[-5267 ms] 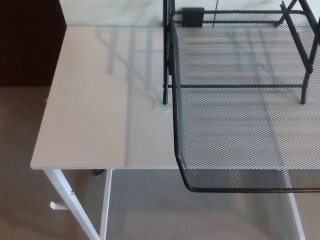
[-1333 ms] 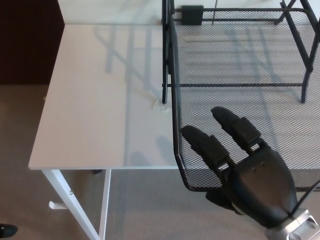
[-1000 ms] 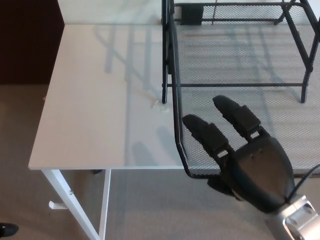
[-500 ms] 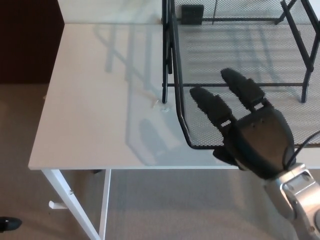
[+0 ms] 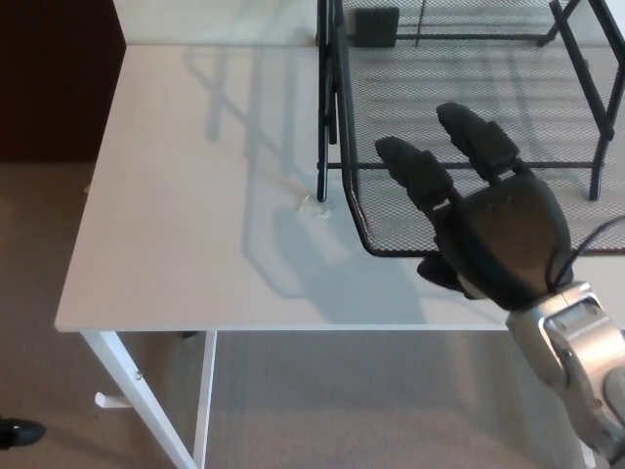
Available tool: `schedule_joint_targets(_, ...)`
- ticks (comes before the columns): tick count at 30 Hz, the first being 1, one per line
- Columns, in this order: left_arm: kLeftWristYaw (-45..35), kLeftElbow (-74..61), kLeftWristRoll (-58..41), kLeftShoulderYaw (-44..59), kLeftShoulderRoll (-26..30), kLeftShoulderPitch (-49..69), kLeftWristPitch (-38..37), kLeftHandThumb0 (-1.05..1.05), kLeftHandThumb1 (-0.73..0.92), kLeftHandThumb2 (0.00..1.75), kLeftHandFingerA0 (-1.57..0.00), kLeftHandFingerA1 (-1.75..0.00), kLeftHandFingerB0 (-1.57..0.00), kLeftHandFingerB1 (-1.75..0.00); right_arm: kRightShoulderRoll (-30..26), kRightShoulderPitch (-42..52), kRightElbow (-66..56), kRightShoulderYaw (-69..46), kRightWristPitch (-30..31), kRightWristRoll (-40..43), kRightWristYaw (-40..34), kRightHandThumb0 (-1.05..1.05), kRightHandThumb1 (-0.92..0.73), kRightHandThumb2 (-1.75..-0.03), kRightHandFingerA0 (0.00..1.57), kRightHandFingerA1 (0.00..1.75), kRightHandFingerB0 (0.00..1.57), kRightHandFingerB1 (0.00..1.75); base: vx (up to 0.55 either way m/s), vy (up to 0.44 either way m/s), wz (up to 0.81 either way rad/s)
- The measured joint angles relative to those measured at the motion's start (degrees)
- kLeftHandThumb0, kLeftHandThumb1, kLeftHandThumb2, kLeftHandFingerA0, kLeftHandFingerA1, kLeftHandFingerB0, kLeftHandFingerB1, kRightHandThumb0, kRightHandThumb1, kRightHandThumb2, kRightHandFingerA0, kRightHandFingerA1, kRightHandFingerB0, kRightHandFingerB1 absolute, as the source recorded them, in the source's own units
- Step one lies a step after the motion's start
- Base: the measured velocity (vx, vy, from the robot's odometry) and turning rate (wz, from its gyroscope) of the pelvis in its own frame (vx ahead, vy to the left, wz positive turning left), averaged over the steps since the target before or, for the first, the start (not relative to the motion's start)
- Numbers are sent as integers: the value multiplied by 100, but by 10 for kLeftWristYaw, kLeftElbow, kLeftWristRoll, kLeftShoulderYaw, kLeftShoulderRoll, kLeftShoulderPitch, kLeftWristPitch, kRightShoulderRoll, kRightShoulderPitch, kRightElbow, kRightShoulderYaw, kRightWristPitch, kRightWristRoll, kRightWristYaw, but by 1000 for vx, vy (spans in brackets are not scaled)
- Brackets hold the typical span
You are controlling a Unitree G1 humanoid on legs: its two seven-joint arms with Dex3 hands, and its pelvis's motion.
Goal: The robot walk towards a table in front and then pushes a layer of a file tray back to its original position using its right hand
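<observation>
A black wire-mesh file tray (image 5: 459, 107) stands on the white table (image 5: 195, 215) at the right. Its pulled-out mesh layer (image 5: 386, 220) ends with its front rim over the table, a little behind the table's front edge. My right hand (image 5: 488, 230) is open, with its palm against that front rim and its fingers (image 5: 415, 171) stretched flat over the mesh. The thumb sits below the rim. The frame's black uprights rise at the tray's left and right. Only a fingertip of my left hand shows.
A small pale scrap (image 5: 314, 207) lies on the table beside the frame's left foot. The table's white legs (image 5: 146, 401) stand on grey carpet. Dark furniture (image 5: 54, 78) fills the upper left corner. A dark fingertip of my left hand shows at the bottom left.
My right hand came into view, met the front rim and has moved away from me with it. The mesh layer has slid back, from overhanging the table edge to lying over the tabletop.
</observation>
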Motion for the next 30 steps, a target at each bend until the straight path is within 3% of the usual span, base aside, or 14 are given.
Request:
schedule_joint_targets(1, 0, 0, 0, 0, 0, 0, 0, -34, 47, 55, -81, -44, -58, -39, 0, -5, 5, 1, 2, 1, 0, -53, -34, -68, 7, 19, 9, 35, 0, 0, 0)
schedule_joint_targets(2, -1, 0, 0, 1, 0, 0, 0, -34, 47, 55, -81, -44, -57, -39, 1, -14, 14, 3, 5, 2, 0, -45, -31, -74, 0, 26, 8, 42, 0, 0, 0)
schedule_joint_targets(15, -5, -1, 0, 1, 0, -2, 0, -34, 46, 54, -80, -44, -57, -39, 24, -90, 112, 19, 55, 8, 0, -47, -34, -73, 5, 32, 4, 37, 0, 0, 0)
schedule_joint_targets(21, -5, -5, 0, 1, 0, -2, 0, -34, 46, 54, -81, -44, -56, -39, 33, -113, 150, 29, 70, 17, -6, -54, -39, -72, 8, 20, 11, 30, 0, 0, 0)
schedule_joint_targets(26, -5, -10, 0, 1, 0, -2, 0, -34, 45, 54, -81, -44, -57, -39, 38, -120, 158, 36, 77, 23, -16, -51, -35, -72, 4, 26, 7, 32, 0, 0, 0)
schedule_joint_targets(27, -5, -10, 0, 1, 0, -2, 0, -34, 45, 54, -81, -44, -58, -39, 38, -121, 158, 37, 78, 24, -18, -55, -37, -71, 6, 18, 12, 25, 0, 0, 0)
schedule_joint_targets(29, -5, -9, 0, 1, 0, -2, 0, -34, 45, 54, -81, -44, -57, -39, 38, -121, 157, 41, 80, 25, -19, -58, -38, -71, 8, 14, 9, 18, 0, 0, 0)
schedule_joint_targets(30, -6, -9, 0, 1, 0, -2, 0, -33, 45, 54, -82, -44, -56, -39, 38, -121, 156, 44, 81, 26, -20, -54, -36, -75, 1, 19, 2, 23, 0, 0, 0)
